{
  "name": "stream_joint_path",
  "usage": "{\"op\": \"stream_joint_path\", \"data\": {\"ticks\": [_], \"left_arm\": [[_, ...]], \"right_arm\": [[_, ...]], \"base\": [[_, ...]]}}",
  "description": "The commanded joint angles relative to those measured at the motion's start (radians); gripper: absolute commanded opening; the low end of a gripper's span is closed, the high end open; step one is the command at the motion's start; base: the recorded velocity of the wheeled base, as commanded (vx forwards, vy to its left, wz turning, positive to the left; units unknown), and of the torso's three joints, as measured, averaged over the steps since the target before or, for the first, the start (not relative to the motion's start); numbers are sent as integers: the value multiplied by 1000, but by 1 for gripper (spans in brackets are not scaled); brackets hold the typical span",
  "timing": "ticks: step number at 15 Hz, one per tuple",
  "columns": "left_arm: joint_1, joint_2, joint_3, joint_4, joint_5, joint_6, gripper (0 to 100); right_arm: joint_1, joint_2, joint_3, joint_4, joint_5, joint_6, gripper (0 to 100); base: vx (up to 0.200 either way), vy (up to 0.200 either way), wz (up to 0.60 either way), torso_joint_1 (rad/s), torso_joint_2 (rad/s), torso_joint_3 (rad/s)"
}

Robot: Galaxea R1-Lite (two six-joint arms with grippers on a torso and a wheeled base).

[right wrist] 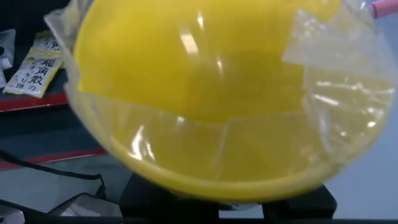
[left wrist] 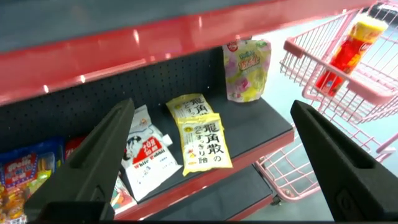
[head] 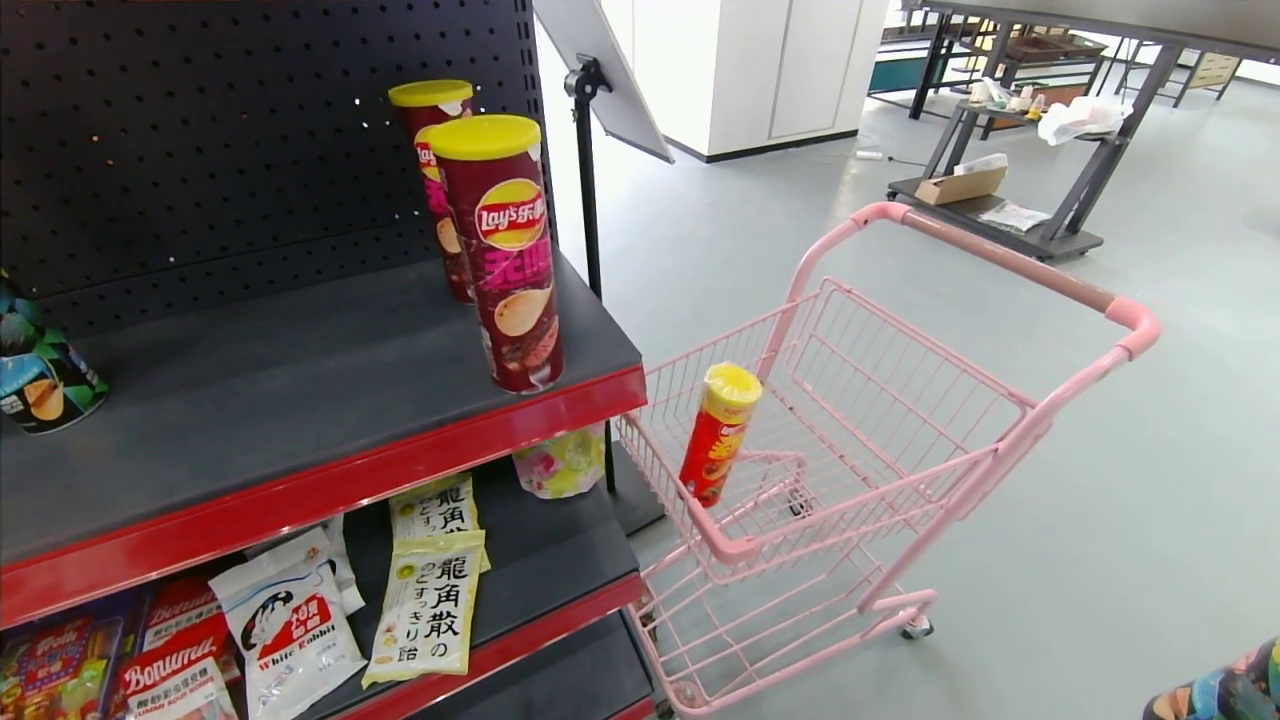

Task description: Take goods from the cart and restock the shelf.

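Looks to me like the right arm is carrying a colourful patterned chip can [head: 1228,690], its yellow plastic lid [right wrist: 205,93] right up at the wrist camera (can't tell how it's gripped). I'd keep it upright, lift it over the red lip of the dark grey top shelf [head: 280,380] and set it down without bumping the two maroon yellow-lidded cans [head: 505,250]. The left gripper [left wrist: 211,106] hangs low facing the lower shelf, fingers [left wrist: 93,162] spread wide on nothing, yellow sweet packets [left wrist: 202,140] just beyond the tips. The red yellow-capped can [head: 718,432] stands in the pink wire cart [head: 1000,260], well off to one side of them.
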Motion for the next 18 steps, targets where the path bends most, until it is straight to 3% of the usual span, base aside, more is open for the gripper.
{"op": "stream_joint_path", "data": {"ticks": [1, 10, 18], "left_arm": [[0, 1, 0, 0, 0, 0, 100], [0, 1, 0, 0, 0, 3, 100], [0, 1, 0, 0, 0, 3, 100]], "right_arm": [[2, 17, -1, -3, 0, 0, 0], [6, 97, -38, -11, 23, -9, 0], [6, 263, -50, -153, 65, -28, 0]], "base": [[0, 0, 0, 222, -588, -378], [0, 0, 0, 187, -463, -283], [0, 0, 0, 108, -257, -145]]}}
